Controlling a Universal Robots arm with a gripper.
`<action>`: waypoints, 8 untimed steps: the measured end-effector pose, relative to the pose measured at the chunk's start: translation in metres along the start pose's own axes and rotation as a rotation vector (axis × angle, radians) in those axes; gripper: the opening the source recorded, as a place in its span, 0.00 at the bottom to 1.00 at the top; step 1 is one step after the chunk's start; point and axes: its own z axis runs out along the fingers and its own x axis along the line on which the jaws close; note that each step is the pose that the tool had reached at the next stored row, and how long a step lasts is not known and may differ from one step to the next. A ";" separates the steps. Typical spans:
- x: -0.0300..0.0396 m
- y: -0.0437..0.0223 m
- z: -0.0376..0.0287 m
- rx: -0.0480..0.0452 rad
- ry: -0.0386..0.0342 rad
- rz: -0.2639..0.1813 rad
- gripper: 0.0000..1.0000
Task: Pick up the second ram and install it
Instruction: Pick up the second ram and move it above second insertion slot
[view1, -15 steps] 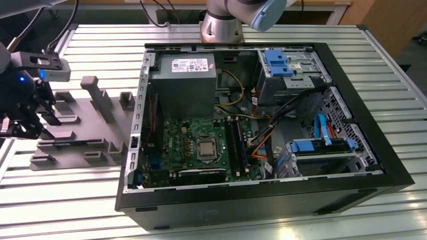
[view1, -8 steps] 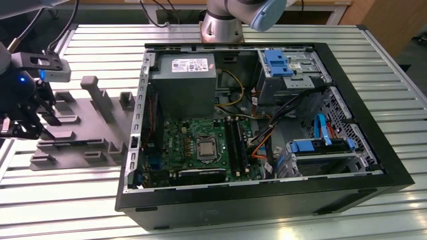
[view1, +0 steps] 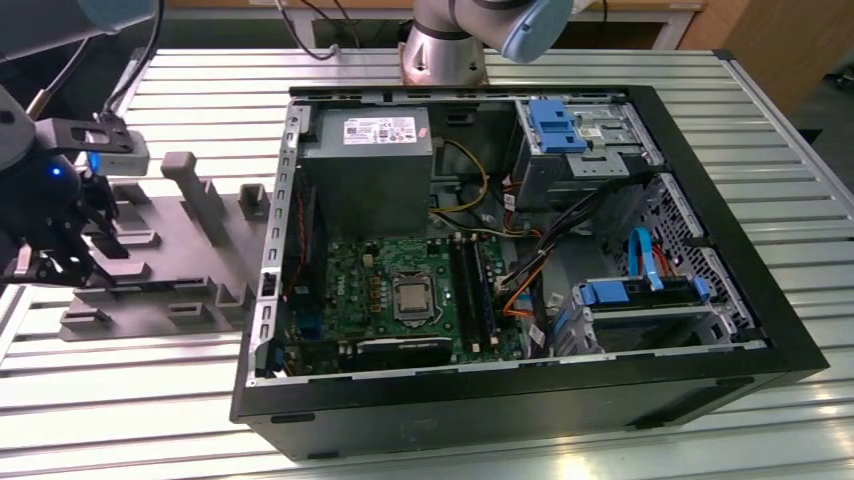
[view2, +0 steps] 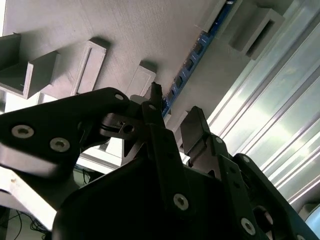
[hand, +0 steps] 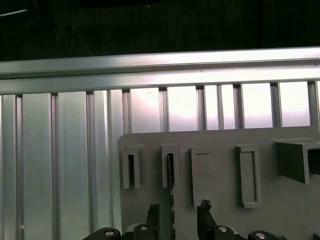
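The second ram (hand: 171, 167) stands on edge in a slot of the grey fixture plate (hand: 220, 140). In the second wrist view it shows as a thin blue strip with black chips (view2: 192, 57) running away from the fingers. My gripper (hand: 177, 214) is open, one fingertip on each side of the stick with a small gap to each. In the second wrist view the gripper (view2: 174, 112) sits at the stick's near end. In the exterior view the gripper (view1: 54, 258) hangs low over the fixture plate (view1: 174, 290) at the far left.
An open black computer case (view1: 534, 400) lies in the middle of the slatted metal table (view1: 747, 60). Inside it are the green motherboard (view1: 360, 275), long memory slots (view1: 474, 290), a grey power supply (view1: 367, 160) and loose cables. Upright blocks (view1: 200, 195) rise from the fixture plate.
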 end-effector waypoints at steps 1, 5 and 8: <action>0.0000 0.0000 0.0018 -0.0001 0.0000 0.000 0.43; 0.0001 -0.0001 0.0092 -0.0012 0.0001 0.000 0.43; 0.0002 -0.0001 0.0112 -0.0014 0.0008 0.000 0.43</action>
